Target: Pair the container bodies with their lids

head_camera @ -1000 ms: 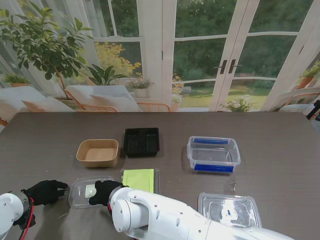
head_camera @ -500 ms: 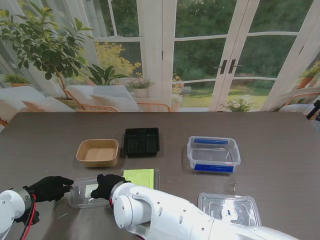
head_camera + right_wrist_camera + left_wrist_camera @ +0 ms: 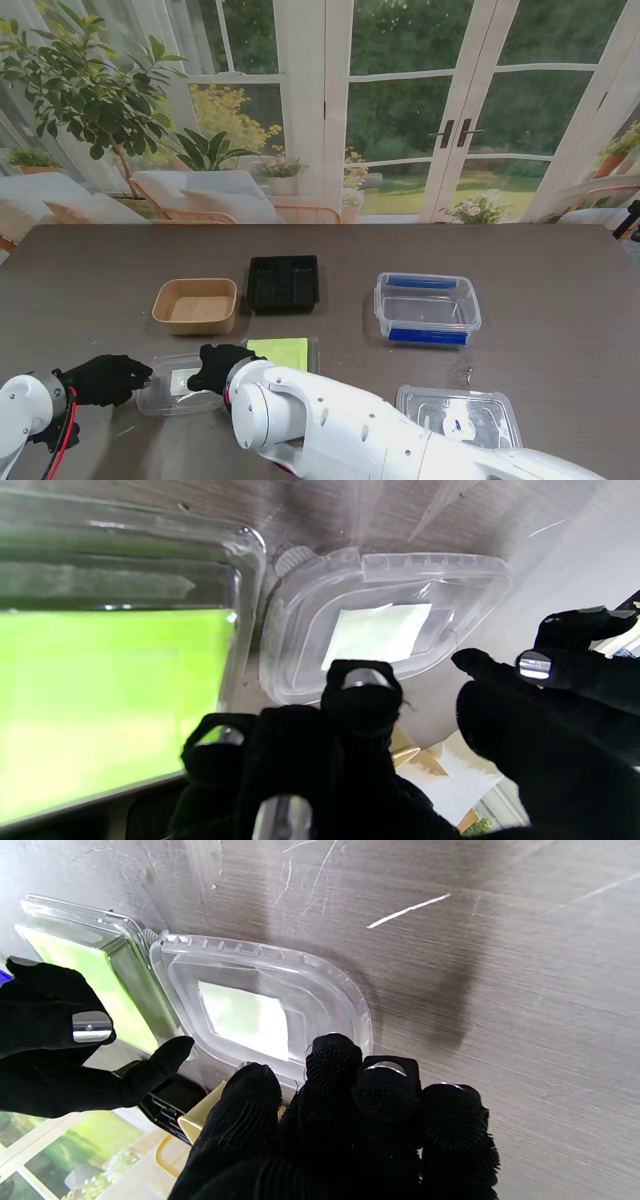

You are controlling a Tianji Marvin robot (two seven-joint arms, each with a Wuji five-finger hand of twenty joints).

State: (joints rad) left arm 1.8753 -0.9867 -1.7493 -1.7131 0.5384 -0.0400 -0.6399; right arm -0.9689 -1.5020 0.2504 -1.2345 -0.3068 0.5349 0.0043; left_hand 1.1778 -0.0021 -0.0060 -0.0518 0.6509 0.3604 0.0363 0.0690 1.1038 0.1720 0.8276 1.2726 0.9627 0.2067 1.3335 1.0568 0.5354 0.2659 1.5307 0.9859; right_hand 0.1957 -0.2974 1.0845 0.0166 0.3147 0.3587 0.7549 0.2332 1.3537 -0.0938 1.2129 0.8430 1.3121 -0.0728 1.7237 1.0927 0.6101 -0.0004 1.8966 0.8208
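Ribbed clear plastic lid [image 3: 182, 383], rounded corners.

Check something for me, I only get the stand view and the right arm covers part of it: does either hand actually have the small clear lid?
Observer: No. In the left wrist view the left hand has its fingertips at the rim of the small clear lid, with nothing closed around it.
Operator: Right hand?
Observer: The right wrist view shows the right hand with one fingertip over the opposite rim and no pinch.
Operator: Is the lid lying flat?
Observer: It looks flat on the table, with a white label in its middle.
Operator: Is it clear of the green tray?
Observer: Barely. The lid's ribbed corner tab sits right by the green tray, and I cannot tell whether they touch.
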